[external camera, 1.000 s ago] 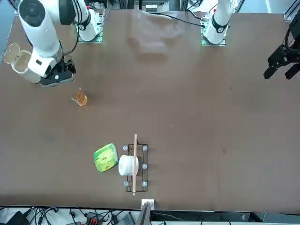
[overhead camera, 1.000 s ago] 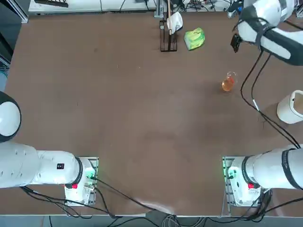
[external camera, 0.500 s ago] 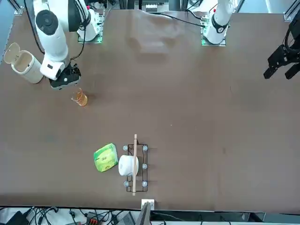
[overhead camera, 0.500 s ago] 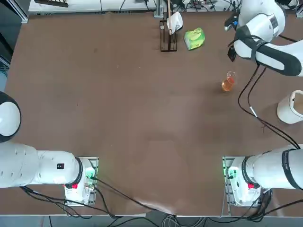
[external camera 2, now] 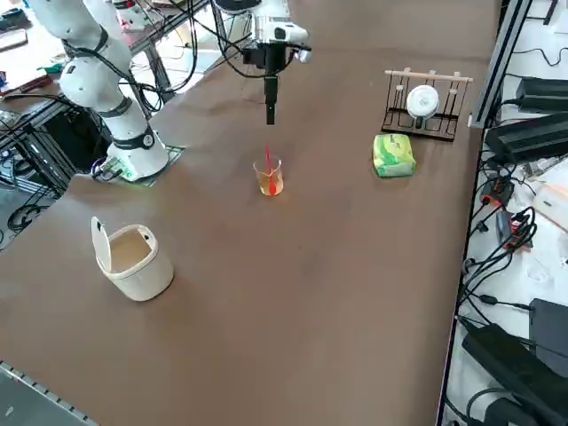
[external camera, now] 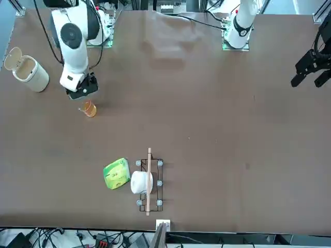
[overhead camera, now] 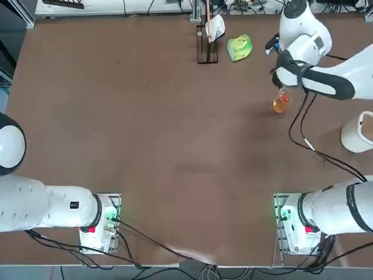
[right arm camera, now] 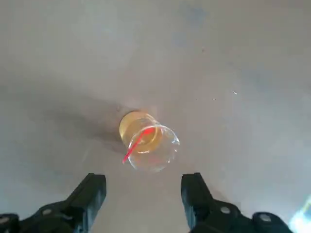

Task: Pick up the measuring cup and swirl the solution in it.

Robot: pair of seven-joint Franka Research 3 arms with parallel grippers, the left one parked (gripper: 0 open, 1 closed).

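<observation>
The right gripper (right arm camera: 143, 191) hangs above the table near the measuring cup (right arm camera: 148, 141), its 2 dark, matte, blocky fingers set wide apart with nothing between them. In the right side view it points down as a narrow black form. The white arm (external camera 2: 106, 84) behind it has smooth, rounded shells.

The measuring cup stands upright on the brown table (overhead camera: 163, 140), apart from the fingers. It is clear, glossy and round-mouthed, and its long axis runs up from the table, with the open mouth facing upward. The solution (external camera 2: 270, 185) fills its lower part, orange-amber and see-through. A thin red stick (external camera 2: 268, 160) leans inside and rises past the rim. The tabletop is smooth and flat, with a soft sheen and a few tiny flecks.

On the robot's right of the measuring cup, well apart from it, stands a larger white cup (external camera 2: 142, 266), round-walled and opaque, with a beige interior and its rounded lid (external camera 2: 101, 244) swung open at the rim.

Farther from the arms' bases lies a crinkled green-and-yellow packet (external camera 2: 393, 155), pillow-shaped. Just beside it is a rack (external camera 2: 448, 111) of thin dark wire, boxy and open, with 1 pale, straight rod (external camera: 149, 181) along its top. A smooth white rounded piece (external camera: 139, 182) sits at the rack, against the rod in the front view; I cannot tell its material.
</observation>
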